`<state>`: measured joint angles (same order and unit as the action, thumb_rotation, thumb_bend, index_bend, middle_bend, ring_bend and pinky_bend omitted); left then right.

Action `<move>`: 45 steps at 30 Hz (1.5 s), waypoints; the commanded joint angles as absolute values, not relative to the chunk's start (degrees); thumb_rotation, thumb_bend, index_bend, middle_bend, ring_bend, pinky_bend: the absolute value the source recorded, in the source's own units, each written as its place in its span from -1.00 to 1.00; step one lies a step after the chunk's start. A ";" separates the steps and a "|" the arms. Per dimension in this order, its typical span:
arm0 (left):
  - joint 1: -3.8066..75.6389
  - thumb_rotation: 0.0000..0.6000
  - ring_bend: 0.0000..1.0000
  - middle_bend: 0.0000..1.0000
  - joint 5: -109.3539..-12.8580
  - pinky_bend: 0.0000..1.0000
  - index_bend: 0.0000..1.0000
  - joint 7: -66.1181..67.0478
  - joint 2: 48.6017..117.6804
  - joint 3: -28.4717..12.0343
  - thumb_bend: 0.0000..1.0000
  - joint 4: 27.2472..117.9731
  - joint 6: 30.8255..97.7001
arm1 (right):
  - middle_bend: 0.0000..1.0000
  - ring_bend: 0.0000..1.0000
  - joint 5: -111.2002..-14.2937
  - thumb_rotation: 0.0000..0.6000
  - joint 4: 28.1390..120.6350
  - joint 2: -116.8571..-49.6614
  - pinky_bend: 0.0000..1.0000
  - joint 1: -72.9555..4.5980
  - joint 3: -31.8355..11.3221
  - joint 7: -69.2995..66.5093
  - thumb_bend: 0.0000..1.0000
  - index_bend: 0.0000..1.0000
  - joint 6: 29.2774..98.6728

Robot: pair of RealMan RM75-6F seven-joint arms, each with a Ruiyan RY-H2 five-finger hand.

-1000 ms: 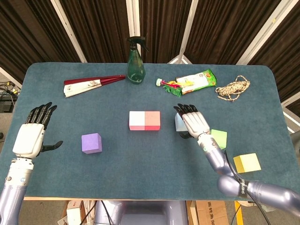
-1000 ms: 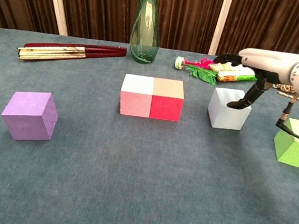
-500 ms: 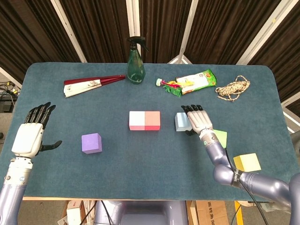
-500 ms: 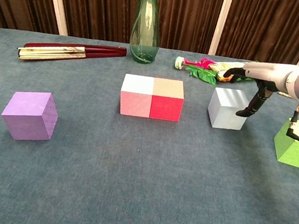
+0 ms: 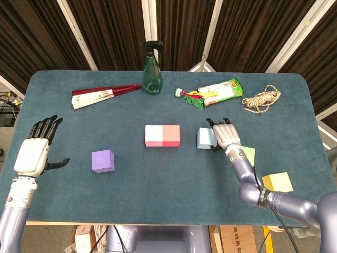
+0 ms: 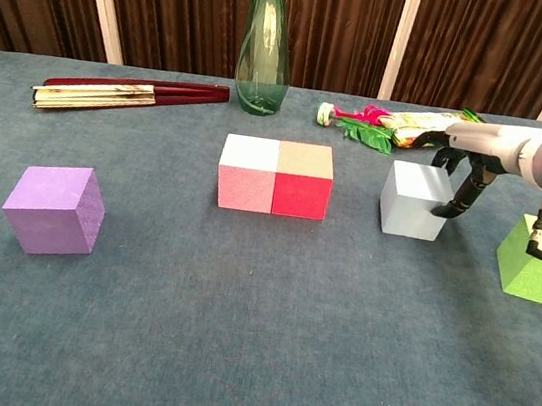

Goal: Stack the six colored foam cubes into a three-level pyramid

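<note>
head view shows the light blue cube [image 5: 204,138] sitting on the counter [image 5: 158,200], a little to the right of the pink cube [image 5: 154,135] and the red cube [image 5: 171,135]. those two touch side by side in the middle. the right hand [image 5: 225,135] is at the blue cube's right side, with its dark fingers [image 5: 213,124] bent down next to it. in the chest view a fingertip [image 6: 441,209] seems to touch the blue cube's right face [image 6: 415,201], and the hand is around that side of the cube, and its fingers are a bit apart.

the green cube [image 5: 245,155] is just behind that wrist, and the yellow cube [image 5: 277,183] is farther right, near the counter's edge. the purple cube [image 5: 102,161] sits alone on the left side. no cube is on top of another.

the left hand [image 5: 34,150] is far to the left, held up with its fingers spread out and nothing in it.

at the back of the counter stand a green spray bottle [image 5: 152,71], a folded fan [image 5: 100,95], a snack bag [image 5: 218,90] and a bunch of rope [image 5: 262,98].
</note>
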<state>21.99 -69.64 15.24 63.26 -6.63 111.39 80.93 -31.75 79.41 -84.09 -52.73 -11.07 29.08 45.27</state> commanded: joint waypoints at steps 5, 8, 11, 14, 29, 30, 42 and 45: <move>21.61 1.00 -1.00 -0.99 -69.93 -0.92 -1.00 15.29 63.30 -7.23 -0.87 111.45 81.02 | -0.11 -0.36 -35.11 1.00 79.91 -84.59 -1.00 -51.73 -12.50 24.69 -0.38 -1.00 46.59; 21.50 1.00 -1.00 -0.99 -69.96 -0.92 -1.00 15.34 63.31 -7.39 -0.87 111.44 80.72 | -0.11 -0.36 -36.47 1.00 81.68 -84.03 -1.00 -52.02 -13.17 24.13 -0.38 -1.00 47.21; 21.42 1.00 -1.00 -0.99 -70.02 -0.92 -1.00 15.43 63.33 -7.54 -0.87 111.47 80.48 | -0.11 -0.36 -36.85 1.00 82.93 -83.75 -1.00 -52.60 -13.47 24.37 -0.38 -1.00 47.44; 21.29 1.00 -1.00 -0.99 -70.11 -0.92 -1.00 15.37 63.31 -7.77 -0.87 111.52 80.38 | -0.11 -0.36 -35.54 1.00 83.61 -83.74 -1.00 -53.47 -13.24 25.53 -0.38 -1.00 47.26; 20.80 1.00 -1.00 -0.99 -69.63 -0.92 -1.00 14.50 62.96 -8.71 -0.87 110.89 79.39 | -0.11 -0.36 -29.31 1.00 81.99 -85.17 -1.00 -55.38 -14.67 25.23 -0.38 -1.00 48.16; 20.79 1.00 -1.00 -0.99 -69.62 -0.92 -1.00 14.50 62.97 -8.75 -0.87 110.88 79.36 | -0.11 -0.36 -28.81 1.00 81.91 -85.24 -1.00 -55.41 -14.87 24.93 -0.38 -1.00 47.94; 20.66 1.00 -1.00 -0.99 -69.01 -0.92 -1.00 14.96 63.34 -9.16 -0.87 110.42 78.66 | -0.11 -0.36 -22.65 1.00 81.84 -85.03 -1.00 -55.19 -16.53 20.86 -0.38 -1.00 45.88; 20.63 1.00 -1.00 -0.99 -68.89 -0.92 -1.00 15.07 63.44 -9.24 -0.87 110.33 78.56 | -0.11 -0.36 -22.48 1.00 81.46 -85.43 -1.00 -54.99 -16.97 19.52 -0.38 -1.00 45.82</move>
